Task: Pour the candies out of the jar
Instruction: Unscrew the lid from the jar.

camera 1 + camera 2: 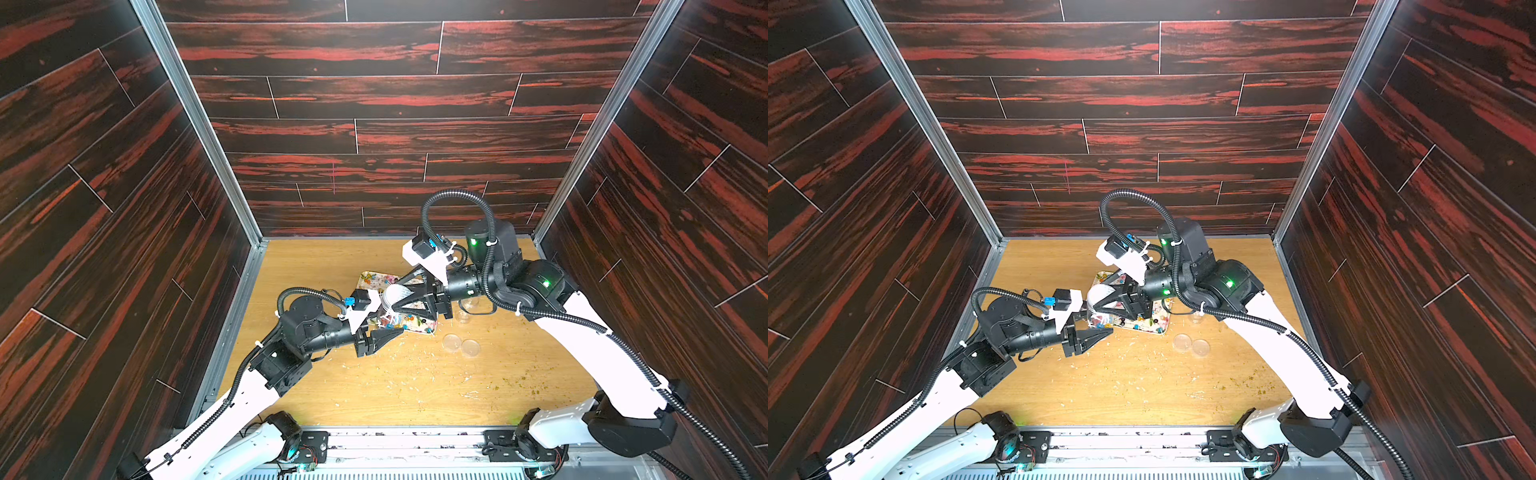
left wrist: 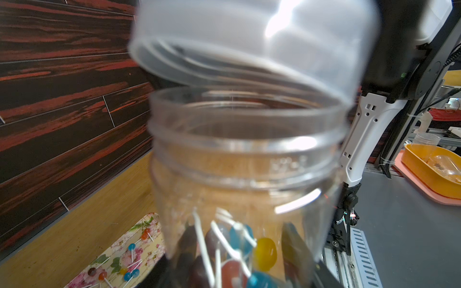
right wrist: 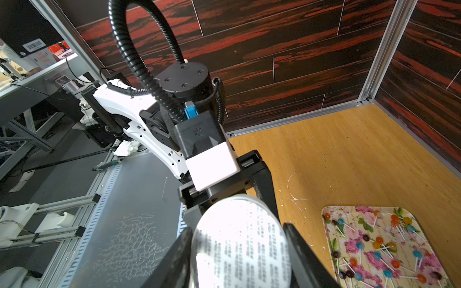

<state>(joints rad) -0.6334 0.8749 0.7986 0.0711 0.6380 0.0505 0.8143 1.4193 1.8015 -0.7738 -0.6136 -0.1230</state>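
**A:** How far along is it, seen from above?

**B:** In a top view the left tool [image 1: 397,331] grasps a clear plastic jar [image 1: 386,318] at the edge of a flower-printed rectangular tray [image 1: 368,279] on the light wooden worktop [image 1: 395,386]. The right tool [image 1: 398,293] is clenched on the white round screw lid [image 1: 392,296] just above it. Opening looks done; I'd say the pouring isn't.

**A:** And the left wrist view?

**B:** The lid hangs tilted, clear of the jar's mouth. Small glossy round candies [image 2: 264,251] on pale sticks, in blue, yellow and orange, sit at the jar's closed end.

**A:** The right wrist view?

**B:** The lid is clamped between both fingers [image 3: 296,249]. More candies lie scattered across the tray.
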